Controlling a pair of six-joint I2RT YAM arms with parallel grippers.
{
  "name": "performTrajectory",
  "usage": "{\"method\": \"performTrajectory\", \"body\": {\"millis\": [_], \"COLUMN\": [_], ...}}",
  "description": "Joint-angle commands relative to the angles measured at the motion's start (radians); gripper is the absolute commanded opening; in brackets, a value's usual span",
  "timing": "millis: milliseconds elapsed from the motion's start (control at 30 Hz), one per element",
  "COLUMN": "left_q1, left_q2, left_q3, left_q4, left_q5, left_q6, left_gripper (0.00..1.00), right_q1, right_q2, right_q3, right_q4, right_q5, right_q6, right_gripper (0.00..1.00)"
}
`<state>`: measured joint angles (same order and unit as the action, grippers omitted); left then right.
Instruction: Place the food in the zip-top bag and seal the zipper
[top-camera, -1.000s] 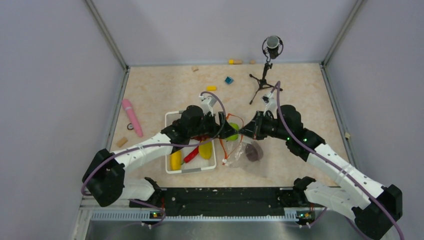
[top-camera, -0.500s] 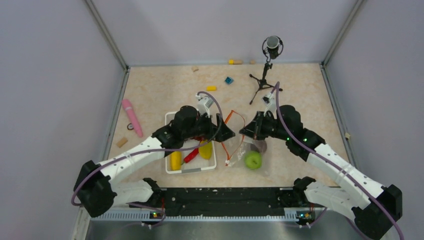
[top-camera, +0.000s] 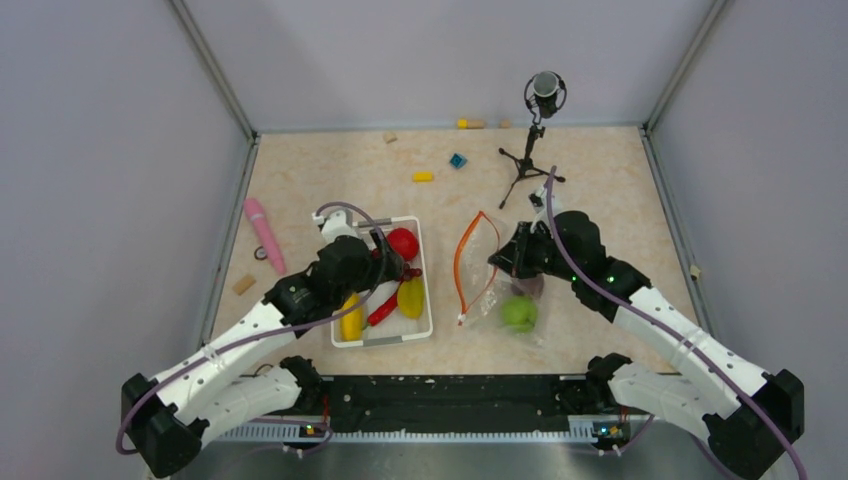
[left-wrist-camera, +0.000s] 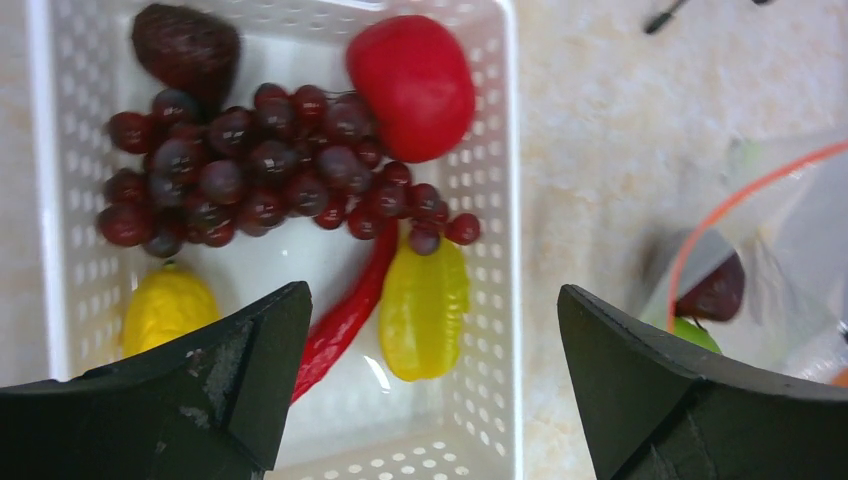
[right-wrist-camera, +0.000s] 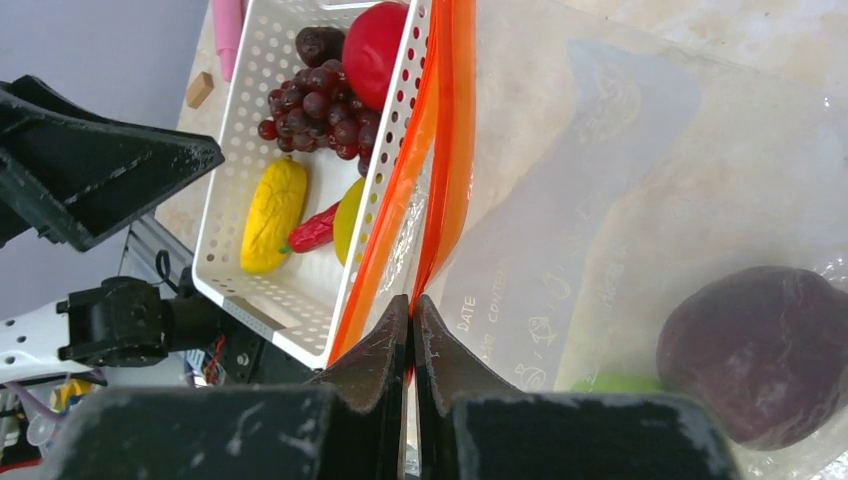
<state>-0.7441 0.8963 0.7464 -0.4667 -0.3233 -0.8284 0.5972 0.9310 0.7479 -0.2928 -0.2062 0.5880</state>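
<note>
The left gripper (left-wrist-camera: 432, 295) hangs with its 2 jaws spread wide and empty above the white perforated plastic basket (left-wrist-camera: 505, 200). The right gripper (right-wrist-camera: 411, 300) is pinched tight on the mouth edge of the clear, crinkly plastic zip-top bag (right-wrist-camera: 620, 150), right at the thin orange-red zipper (right-wrist-camera: 450, 120). The zipper's 2 strips stand apart, so the mouth gapes.

The basket holds 6 pieces of toy food:
- 1 red apple (left-wrist-camera: 412, 85)
- 1 bunch of dark purple grapes (left-wrist-camera: 250, 165)
- 1 dark maroon fruit (left-wrist-camera: 188, 45)
- 1 red chili (left-wrist-camera: 345, 310)
- 2 yellow pieces (left-wrist-camera: 165, 305)

The bag lies on the beige table (top-camera: 330, 180) just beside the basket. It holds 2 pieces next to each other: 1 round green fruit (top-camera: 518, 313) and a second maroon fruit (right-wrist-camera: 765, 350).

A second earlier the left gripper was at the bag's mouth with the green fruit between its fingers. Since then it has dropped the fruit into the bag, opened fully and drawn back over the basket. The right gripper has kept its pinch.
</note>
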Motion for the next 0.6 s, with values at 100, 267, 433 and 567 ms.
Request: {"method": "performTrajectory", "body": {"millis": [100,267,433,567], "left_q1": [0.081,0.188,0.206,0.206], "left_q2": [0.029,0.088,0.141,0.187], "left_q3": [-0.044,-0.095,-0.111,-0.104], "left_q4": [-0.001,0.136,0.131,0.099], "left_q5": [-0.162,-0.057,-0.098,-0.12], "left_q6": [-0.247,-0.343,-0.427,-0.455], "left_gripper": [0.98,0.98,0.98,0.98], "right_q1": [-0.015,-0.015,-0.014,-0.014], "right_q2": [-0.013,-0.025,-0.025,-0.015], "right_q3": [0.011,0.003,0.0,-0.007], "right_q4": [0.003,-0.004,-0.008,-0.009], "right_q5": [0.053,0.074,0.084,0.104], "right_q6": [-0.048,-0.052,-0.056,-0.056], "right_gripper": [0.0,0.0,0.0,0.0]}}
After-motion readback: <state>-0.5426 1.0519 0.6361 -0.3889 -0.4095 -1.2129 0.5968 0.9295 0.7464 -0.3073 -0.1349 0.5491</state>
